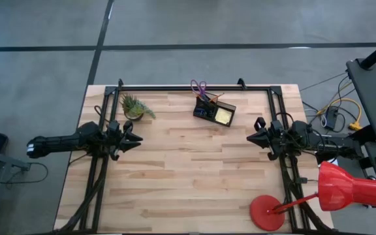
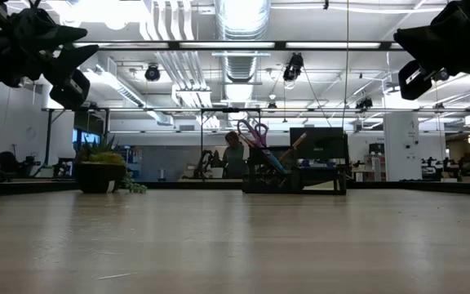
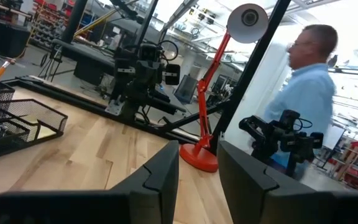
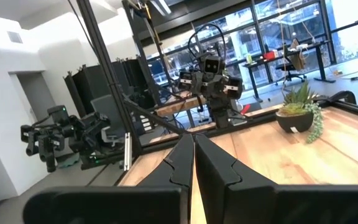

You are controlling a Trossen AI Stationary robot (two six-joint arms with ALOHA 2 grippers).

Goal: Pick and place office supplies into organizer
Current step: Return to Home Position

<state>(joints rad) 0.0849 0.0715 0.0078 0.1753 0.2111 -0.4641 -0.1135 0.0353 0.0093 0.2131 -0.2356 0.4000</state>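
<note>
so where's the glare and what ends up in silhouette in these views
low view: ceiling lights blow out up top, so the organizer and the plant read as dark silhouettes; left wrist view: white glare behind the person; right wrist view: bright windows at the back; high view: even light, no hard shadows on the table

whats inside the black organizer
In the organizer: purple scissors and an orange pencil leaning at the back, a yellow sticky pad in a low tray. Their lower ends are hidden.

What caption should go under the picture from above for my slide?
Left arm and right arm wait at the table's sides; organizer holds scissors, sticky notes.
</note>
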